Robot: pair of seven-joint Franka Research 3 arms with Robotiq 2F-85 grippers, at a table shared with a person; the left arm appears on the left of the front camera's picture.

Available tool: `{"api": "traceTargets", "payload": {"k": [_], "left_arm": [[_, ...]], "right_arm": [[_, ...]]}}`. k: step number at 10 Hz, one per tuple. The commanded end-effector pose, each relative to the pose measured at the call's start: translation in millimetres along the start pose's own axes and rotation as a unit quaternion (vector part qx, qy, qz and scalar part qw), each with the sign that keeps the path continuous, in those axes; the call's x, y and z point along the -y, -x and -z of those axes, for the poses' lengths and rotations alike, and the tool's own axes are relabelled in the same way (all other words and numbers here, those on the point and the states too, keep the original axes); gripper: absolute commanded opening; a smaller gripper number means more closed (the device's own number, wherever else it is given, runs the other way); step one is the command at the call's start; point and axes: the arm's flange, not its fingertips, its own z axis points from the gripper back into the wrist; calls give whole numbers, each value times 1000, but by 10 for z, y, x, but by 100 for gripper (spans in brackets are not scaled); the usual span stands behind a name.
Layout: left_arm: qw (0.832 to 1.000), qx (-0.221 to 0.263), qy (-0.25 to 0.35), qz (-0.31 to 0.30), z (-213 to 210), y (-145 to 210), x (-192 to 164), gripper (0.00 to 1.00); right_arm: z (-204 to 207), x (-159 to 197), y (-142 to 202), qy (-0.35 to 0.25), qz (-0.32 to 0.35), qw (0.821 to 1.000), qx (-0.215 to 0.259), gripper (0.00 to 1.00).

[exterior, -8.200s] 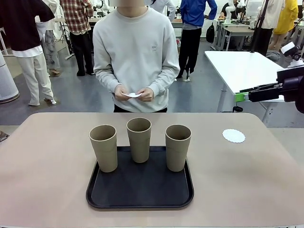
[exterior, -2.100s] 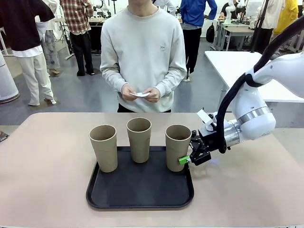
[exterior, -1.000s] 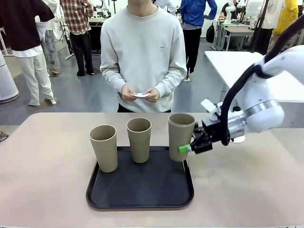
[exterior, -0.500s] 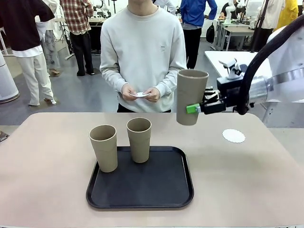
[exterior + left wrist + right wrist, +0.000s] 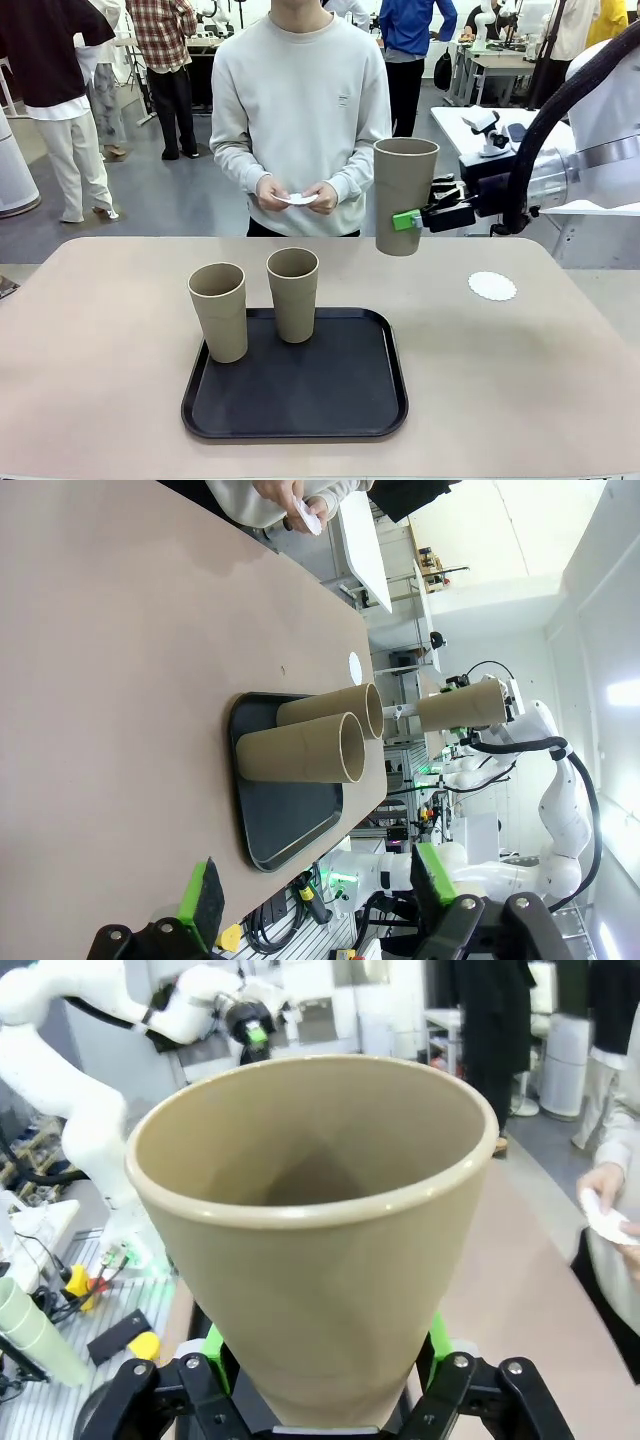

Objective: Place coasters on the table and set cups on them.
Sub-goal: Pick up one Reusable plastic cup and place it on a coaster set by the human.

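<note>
My left claw (image 5: 315, 905) hangs open and empty. Two cups (image 5: 218, 310) stand on the tray (image 5: 295, 405). My right claw (image 5: 410, 219) pinches the third cup (image 5: 404, 185) low on its wall, upright, in the air above the surface (image 5: 100, 330). It looks light, stiff and smooth; I'd judge the taper helps against slipping downward. Right of it one flimsy coaster (image 5: 492, 286) lies on the surface, well apart.

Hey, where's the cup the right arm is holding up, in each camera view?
Front view: lifted cup right of centre, held high by the right gripper.
Left wrist view: lifted cup right of centre, lying sideways, beyond the black tray.
Right wrist view: lifted cup large in the centre foreground.
Shared landmark: the person's hands holding white paper.
</note>
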Motion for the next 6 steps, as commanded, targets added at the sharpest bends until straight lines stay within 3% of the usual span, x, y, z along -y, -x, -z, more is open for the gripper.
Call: {"api": "traceTargets", "payload": {"k": [1, 3, 6], "left_arm": [[1000, 2, 4, 6, -11, 4, -10, 100], [1000, 2, 4, 6, -11, 4, -10, 100], [1000, 2, 4, 6, -11, 4, -10, 100]], "right_arm": [[-429, 188, 122, 83, -12, 996, -5, 82], [-1121, 367, 315, 142, 3, 990, -7, 82], [-2096, 486, 661, 201, 46, 978, 35, 82]]}}
